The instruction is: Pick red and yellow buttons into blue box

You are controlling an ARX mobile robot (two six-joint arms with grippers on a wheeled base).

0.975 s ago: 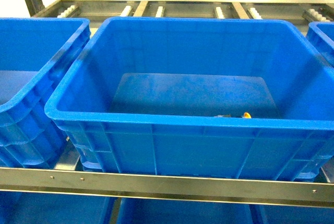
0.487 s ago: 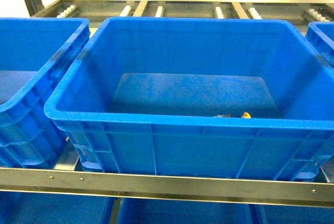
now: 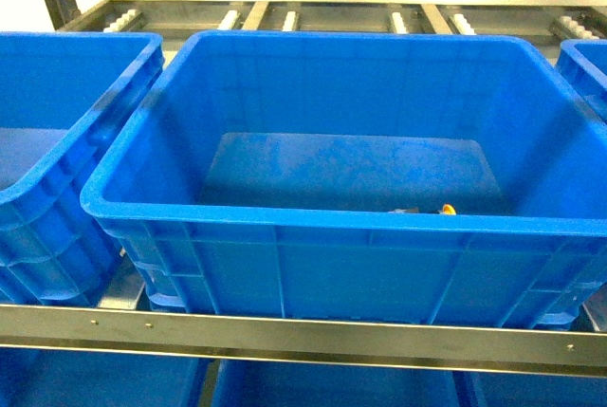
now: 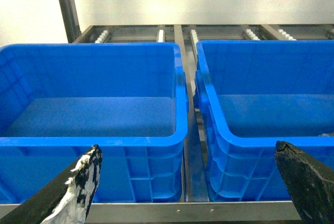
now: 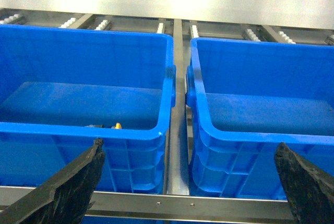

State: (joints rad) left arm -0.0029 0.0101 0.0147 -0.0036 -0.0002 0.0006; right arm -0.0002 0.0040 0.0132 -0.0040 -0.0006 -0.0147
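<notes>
The blue box (image 3: 332, 219) fills the middle of the head view on a metal rack. Low inside it, against the front wall, a yellow button (image 3: 448, 209) peeks over the rim with a dark body beside it. The right wrist view shows the same yellow cap (image 5: 118, 126) inside the left-hand crate (image 5: 83, 128). The red button is out of view. My left gripper (image 4: 187, 152) is open and empty in front of the gap between two crates, with the blue box (image 4: 250, 143) on its right. My right gripper (image 5: 190, 146) is open and empty too. Neither gripper appears in the head view.
A second blue crate (image 3: 57, 122) stands to the left and another (image 3: 588, 65) at the right edge. A steel rail (image 3: 303, 336) runs along the shelf front, with more blue crates below. Roller tracks (image 3: 285, 18) lie behind the crates.
</notes>
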